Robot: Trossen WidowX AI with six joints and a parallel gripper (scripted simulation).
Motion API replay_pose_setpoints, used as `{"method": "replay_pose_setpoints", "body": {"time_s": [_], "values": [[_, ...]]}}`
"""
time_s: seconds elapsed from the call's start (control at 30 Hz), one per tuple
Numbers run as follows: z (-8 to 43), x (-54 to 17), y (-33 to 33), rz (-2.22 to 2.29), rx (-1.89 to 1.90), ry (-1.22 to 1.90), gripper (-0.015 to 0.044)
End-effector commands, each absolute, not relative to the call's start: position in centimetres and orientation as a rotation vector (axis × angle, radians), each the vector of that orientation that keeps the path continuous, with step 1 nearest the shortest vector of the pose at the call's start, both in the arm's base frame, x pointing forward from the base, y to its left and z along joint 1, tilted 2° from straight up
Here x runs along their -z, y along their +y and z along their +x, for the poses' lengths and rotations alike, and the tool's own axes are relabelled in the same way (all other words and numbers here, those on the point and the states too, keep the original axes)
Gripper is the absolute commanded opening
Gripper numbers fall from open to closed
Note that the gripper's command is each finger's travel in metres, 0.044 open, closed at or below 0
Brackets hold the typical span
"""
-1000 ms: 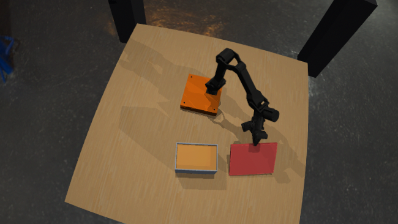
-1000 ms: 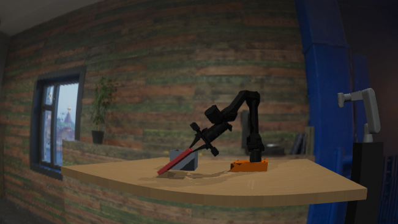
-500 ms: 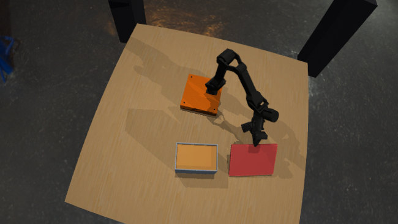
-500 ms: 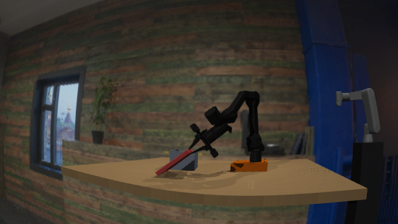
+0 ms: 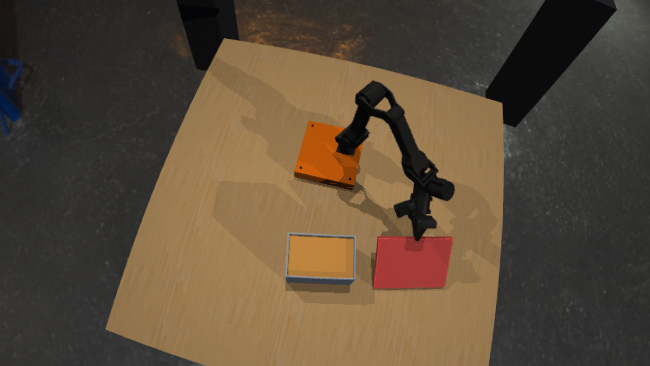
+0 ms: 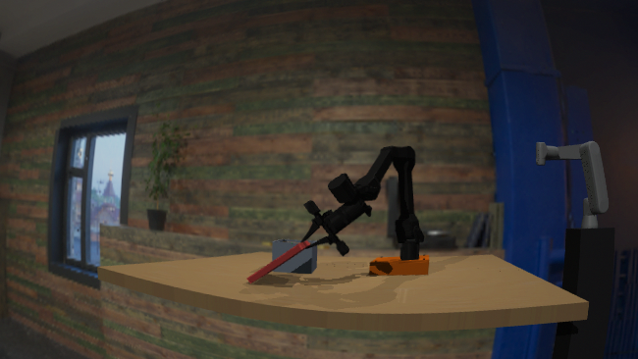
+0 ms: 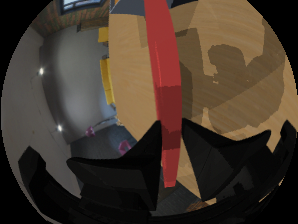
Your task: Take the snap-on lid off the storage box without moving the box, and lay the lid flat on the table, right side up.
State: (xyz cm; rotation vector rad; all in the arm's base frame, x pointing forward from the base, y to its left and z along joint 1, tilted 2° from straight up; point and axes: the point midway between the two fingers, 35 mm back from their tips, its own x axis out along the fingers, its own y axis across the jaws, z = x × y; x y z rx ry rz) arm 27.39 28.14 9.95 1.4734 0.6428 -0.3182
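The red lid (image 5: 412,267) (image 6: 277,264) (image 7: 167,70) is off the box and tilted. Its edge nearer the arm is raised, and its far edge is down at or very near the table top; exact contact is hard to tell. My gripper (image 5: 418,237) (image 6: 306,242) (image 7: 170,123) is shut on the middle of the lid's raised edge, one finger on each face. The grey-blue storage box (image 5: 320,280) (image 6: 306,261) stands upright and open on the table, a short gap to the left of the lid in the top view, with an orange-yellow inside. The lid's underside is mostly hidden.
The arm's orange base (image 5: 320,147) (image 6: 412,267) stands on the wooden table (image 5: 200,280) (image 6: 442,299), behind the box and lid. The table's right edge runs a short way to the right of the lid in the top view.
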Motion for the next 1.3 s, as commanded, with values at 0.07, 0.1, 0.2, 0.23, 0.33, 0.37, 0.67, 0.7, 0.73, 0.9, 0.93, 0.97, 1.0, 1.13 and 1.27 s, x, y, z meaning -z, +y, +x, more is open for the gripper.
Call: {"method": "replay_pose_setpoints", "body": {"time_s": [0.07,0.1,0.2,0.23,0.33,0.37,0.67,0.7,0.73,0.9,0.93,0.97,1.0,1.13,1.27], "values": [[27.2,-8.2,27.6,1.447,0.344,0.651,0.0000],[27.2,-8.1,27.6,1.447,0.344,0.651,0.0000],[27.2,-7.9,27.6,1.447,0.344,0.651,0.0000],[27.2,-7.8,27.6,1.447,0.344,0.651,0.0000],[27.2,-7.6,27.6,1.447,0.344,0.651,0.0000],[27.2,-7.5,27.6,1.447,0.345,0.651,0.0000],[27.3,-6.8,27.6,1.446,0.345,0.651,0.0000],[27.3,-6.7,27.6,1.446,0.345,0.651,0.0000],[27.3,-6.6,27.6,1.446,0.345,0.651,0.0000],[27.3,-6.2,27.6,1.446,0.345,0.651,0.0000],[27.3,-6.1,27.6,1.446,0.345,0.651,0.0000],[27.3,-6.0,27.6,1.446,0.345,0.651,0.0000],[27.3,-6.0,27.6,1.446,0.345,0.651,0.0000],[27.3,-5.6,27.6,1.446,0.345,0.651,0.0000],[27.3,-5.3,27.6,1.446,0.345,0.651,0.0000]]}}
